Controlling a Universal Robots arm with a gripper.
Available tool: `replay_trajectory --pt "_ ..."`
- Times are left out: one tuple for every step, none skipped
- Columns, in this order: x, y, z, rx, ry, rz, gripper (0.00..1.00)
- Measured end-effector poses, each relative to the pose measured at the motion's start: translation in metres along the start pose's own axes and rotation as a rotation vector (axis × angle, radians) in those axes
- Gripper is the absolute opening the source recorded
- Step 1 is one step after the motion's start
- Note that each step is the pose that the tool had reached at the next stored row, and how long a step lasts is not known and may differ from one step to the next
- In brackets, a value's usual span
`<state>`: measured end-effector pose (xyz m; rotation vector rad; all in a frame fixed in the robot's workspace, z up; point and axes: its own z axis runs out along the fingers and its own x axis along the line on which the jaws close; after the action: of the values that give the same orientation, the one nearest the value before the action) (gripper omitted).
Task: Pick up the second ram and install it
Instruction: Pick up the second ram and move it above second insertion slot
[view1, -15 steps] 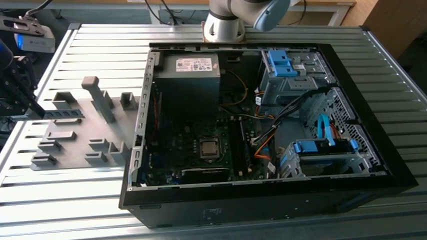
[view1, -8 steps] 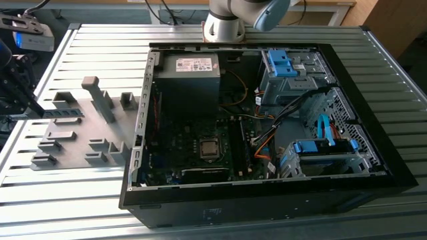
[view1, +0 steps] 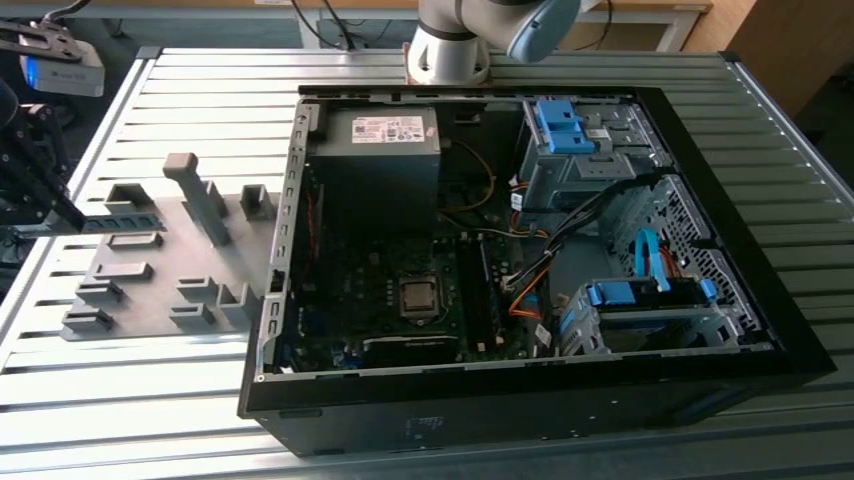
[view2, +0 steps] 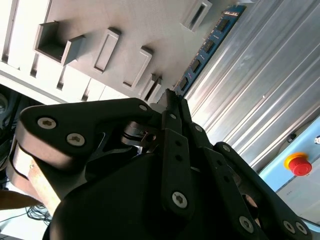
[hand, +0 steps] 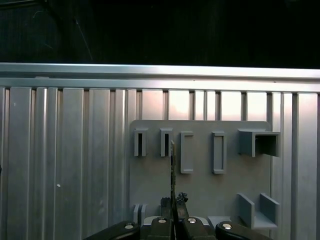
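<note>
Black gripper (view2: 172, 100) linkages crowd the second wrist view, the fingers pressed together on one end of the second ram (view2: 207, 46), which juts straight out from their tips (blue-green board, black chips in a row). In the first wrist view the stick (hand: 172, 165) shows edge-on as a thin line rising from the pinching tips, over the grey holder tray (hand: 200, 195) and between its upright slot blocks; I cannot tell whether it touches the tray.

In the exterior view the ram (view1: 123, 216) lies level at about nine o'clock of the picture, over the tray's (view1: 147, 290) far part. The tray sits on the slatted metal table (view1: 174, 100), just beside the open computer case (view1: 534, 420) at the case's nine o'clock. Inside the case the motherboard (view1: 400, 290) lies well apart from the held stick. The arm's base (view1: 447, 50) stands at twelve o'clock, behind the case. A red stop button (view2: 299, 164) sits off the table's edge.
</note>
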<state>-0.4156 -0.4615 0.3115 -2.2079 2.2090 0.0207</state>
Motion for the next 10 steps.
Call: replay_trajectory --pt "0.0000 0.0000 -0.0007 -0.0001 0.0000 0.000 0.14" --pt "0.0000 0.0000 -0.0013 0.0000 0.0000 0.000 0.14" --pt "0.0000 0.0000 -0.0020 0.0000 0.0000 0.000 0.14" --pt "-0.0001 0.0000 -0.0027 -0.0001 0.0001 0.000 0.14" --pt "-0.0001 0.0000 -0.0034 -0.0001 0.0001 0.000 0.14" --pt "-0.0001 0.0000 -0.0042 0.0000 0.0000 0.000 0.14" --pt "-0.0001 0.0000 -0.0051 -0.0001 0.0000 0.000 0.14" --pt "-0.0001 0.0000 -0.0058 0.0000 0.0000 0.000 0.14" --pt "-0.0001 0.0000 -0.0065 0.0001 -0.0001 0.000 0.14" --pt "-0.0001 0.0000 -0.0070 0.0001 -0.0001 0.000 0.14"
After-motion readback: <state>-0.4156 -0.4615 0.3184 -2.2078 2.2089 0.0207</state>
